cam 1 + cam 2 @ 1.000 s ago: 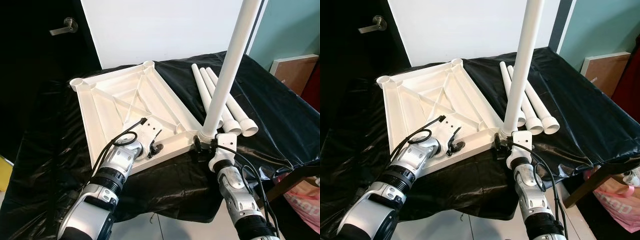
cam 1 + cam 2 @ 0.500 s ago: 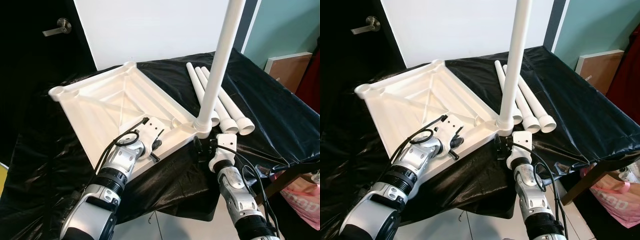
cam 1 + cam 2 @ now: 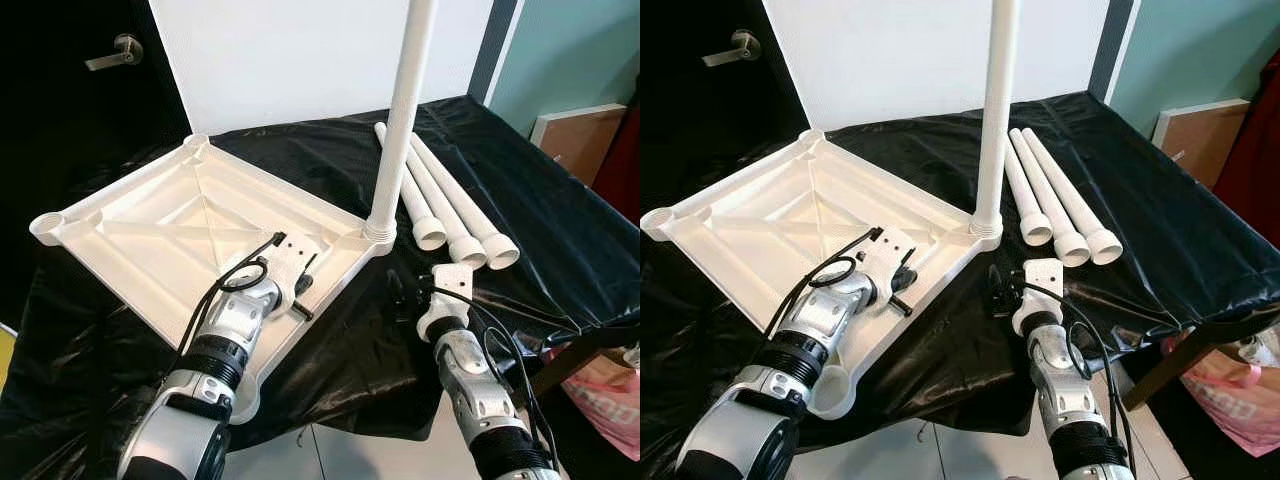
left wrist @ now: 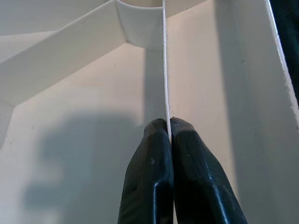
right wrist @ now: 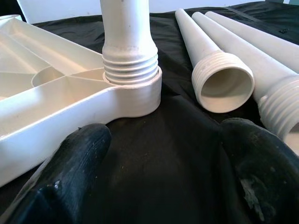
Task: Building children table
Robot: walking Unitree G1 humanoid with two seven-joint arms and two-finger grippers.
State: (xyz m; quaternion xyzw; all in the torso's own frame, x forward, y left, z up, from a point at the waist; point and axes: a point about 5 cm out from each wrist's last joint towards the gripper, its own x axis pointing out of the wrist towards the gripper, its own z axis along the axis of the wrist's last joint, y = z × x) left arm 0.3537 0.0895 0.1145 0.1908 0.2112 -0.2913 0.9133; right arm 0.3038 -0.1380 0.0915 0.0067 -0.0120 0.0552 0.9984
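Note:
The white table top (image 3: 170, 225) lies upside down on the black cloth. One white leg (image 3: 400, 110) stands upright, screwed into its near right corner socket (image 5: 133, 88). Three loose legs (image 3: 450, 200) lie side by side to the right, threaded ends toward me. My left gripper (image 3: 300, 297) is over the table top's near edge, shut on a thin white rib (image 4: 164, 84) of the underside. My right gripper (image 5: 166, 135) is open just in front of the socket, a short gap from it, with only black cloth between its fingers.
The black cloth (image 3: 560, 230) drapes over the work table's front edge right before me. A dark door with a lever handle (image 3: 112, 52) is at the back left, a wooden panel (image 3: 575, 135) at the right, and a pink bag (image 3: 610, 390) on the floor at the lower right.
The table top has swung round on the cloth, carrying the upright leg's corner away from my right gripper, which was at the leg's base. My left gripper stayed on the rib.

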